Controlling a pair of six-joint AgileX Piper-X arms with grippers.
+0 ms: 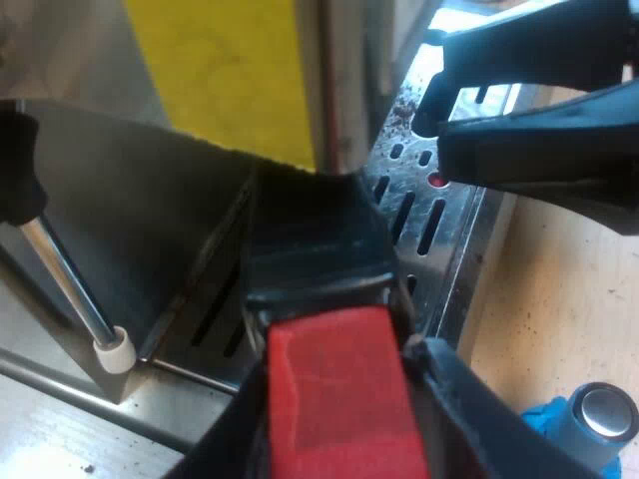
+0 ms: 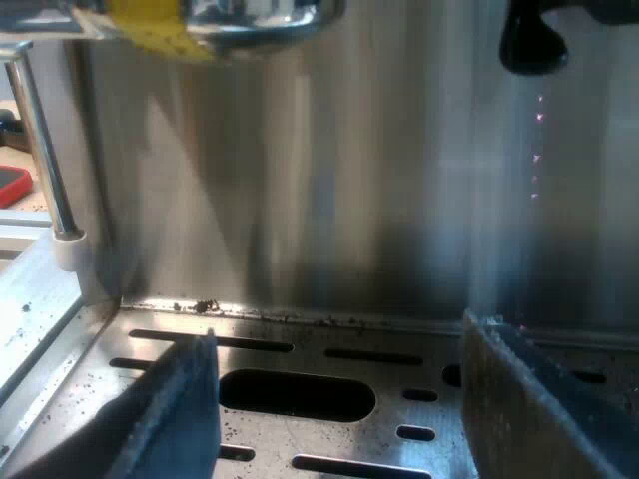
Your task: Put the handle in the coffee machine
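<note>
The holder's dark handle [image 1: 315, 239] runs from its red end [image 1: 339, 399] up to the espresso machine's front [image 1: 150, 230], just below a yellow patch [image 1: 225, 70]. My left gripper [image 1: 339, 424] is shut on the red end, one black finger on each side. The metal head of the holder is hidden, so I cannot tell whether it sits in the machine. My right gripper [image 2: 339, 419] hangs open low over the slotted drip tray [image 2: 300, 349], facing the machine's steel wall, with nothing between its fingers. That right gripper [image 1: 439, 128] also shows above the tray beyond the handle.
A steam wand [image 1: 70, 289] with a white tip hangs beside the handle, and the wand [image 2: 40, 150] is also near the tray's edge. A blue tamper [image 1: 589, 419] with a metal face lies on the wooden table [image 1: 559, 289]. Coffee grounds speckle the tray. A black spout [image 2: 529, 40] hangs overhead.
</note>
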